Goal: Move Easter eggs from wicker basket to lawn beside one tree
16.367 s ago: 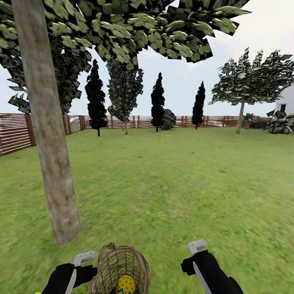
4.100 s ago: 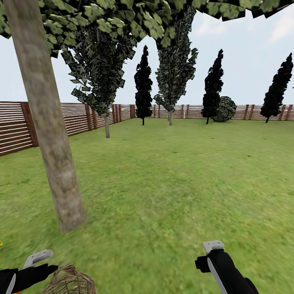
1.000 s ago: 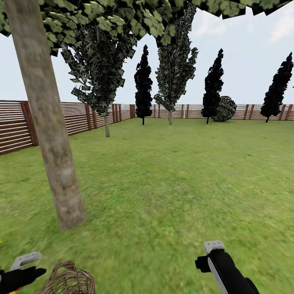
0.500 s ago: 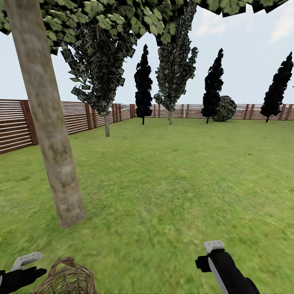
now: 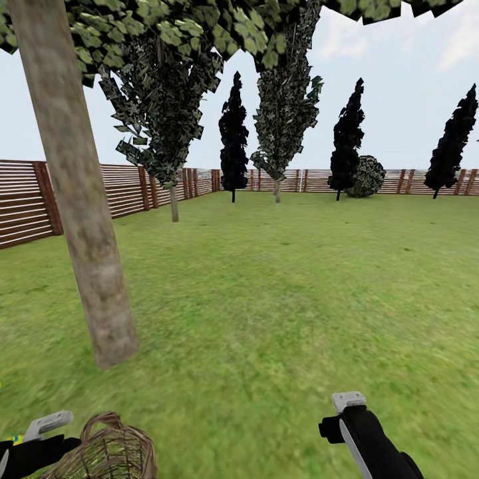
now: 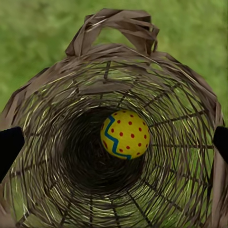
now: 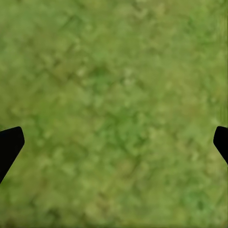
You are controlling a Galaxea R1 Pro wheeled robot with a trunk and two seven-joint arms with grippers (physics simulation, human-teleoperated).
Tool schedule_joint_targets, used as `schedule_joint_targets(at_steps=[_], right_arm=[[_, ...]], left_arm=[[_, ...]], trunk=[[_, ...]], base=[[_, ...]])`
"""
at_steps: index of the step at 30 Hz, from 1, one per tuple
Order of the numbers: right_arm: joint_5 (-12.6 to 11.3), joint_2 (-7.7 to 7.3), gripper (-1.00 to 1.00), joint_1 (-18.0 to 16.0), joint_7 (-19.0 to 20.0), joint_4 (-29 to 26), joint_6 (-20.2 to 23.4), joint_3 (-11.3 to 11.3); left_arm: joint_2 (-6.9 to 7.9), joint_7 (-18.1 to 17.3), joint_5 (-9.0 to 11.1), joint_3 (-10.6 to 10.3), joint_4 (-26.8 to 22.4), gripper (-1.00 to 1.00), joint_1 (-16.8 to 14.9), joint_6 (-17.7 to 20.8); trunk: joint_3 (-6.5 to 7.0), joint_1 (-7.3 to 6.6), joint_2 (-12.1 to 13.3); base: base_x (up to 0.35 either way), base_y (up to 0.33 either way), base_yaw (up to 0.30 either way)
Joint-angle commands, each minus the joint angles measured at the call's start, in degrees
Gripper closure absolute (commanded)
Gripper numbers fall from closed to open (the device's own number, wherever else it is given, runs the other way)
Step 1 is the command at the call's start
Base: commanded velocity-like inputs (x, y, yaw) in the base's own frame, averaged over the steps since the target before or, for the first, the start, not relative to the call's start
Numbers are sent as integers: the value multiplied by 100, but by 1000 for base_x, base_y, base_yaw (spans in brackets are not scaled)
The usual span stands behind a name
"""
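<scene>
Across the mottled lawn [image 5: 279,299], beside the rough pale trunk of the tree [image 5: 86,253], the open-weave wicker basket [image 6: 156,85] is now sitting under the left hand [image 6: 114,145], fingers spread apart over one dotted yellow egg [image 6: 125,134] lying deep inside; the right hand [image 7: 114,142] is hanging open over grass.

Wicker basket [image 5: 110,456] — cut off below

Enclosed outdoor garden: mottled green lawn [image 5: 286,286], brown horizontal-slat wooden fence [image 5: 126,189] along the perimeter, pale-trunked tree [image 5: 80,219] nearby, dark cone-shaped trees [image 5: 233,136], round bush [image 5: 367,177], open sky above.
</scene>
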Motion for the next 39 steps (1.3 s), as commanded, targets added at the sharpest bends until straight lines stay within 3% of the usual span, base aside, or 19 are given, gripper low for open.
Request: schedule_joint_targets(at_steps=[1,28,33,39], right_arm=[[-4,-6,-100,-4,-27,-5,29,21],[-4,3,-100,-4,-18,12,29,30],[-4,4,-100,-4,-18,12,29,30],[-4,8,-100,-4,-18,12,29,30]], left_arm=[[-7,-55,-60,20,-6,-100,-5,16],[-12,-48,-60,20,12,-100,-9,14],[-115,-41,-65,20,12,-100,-6,7],[-134,126,-57,20,12,-100,-7,5]], trunk=[[-25,22,-45],[-510,615,-1128],[-599,725,-1328],[-707,857,-1569]], base=[[0,0,0],[0,0,0],[0,0,0],[0,0,0]])
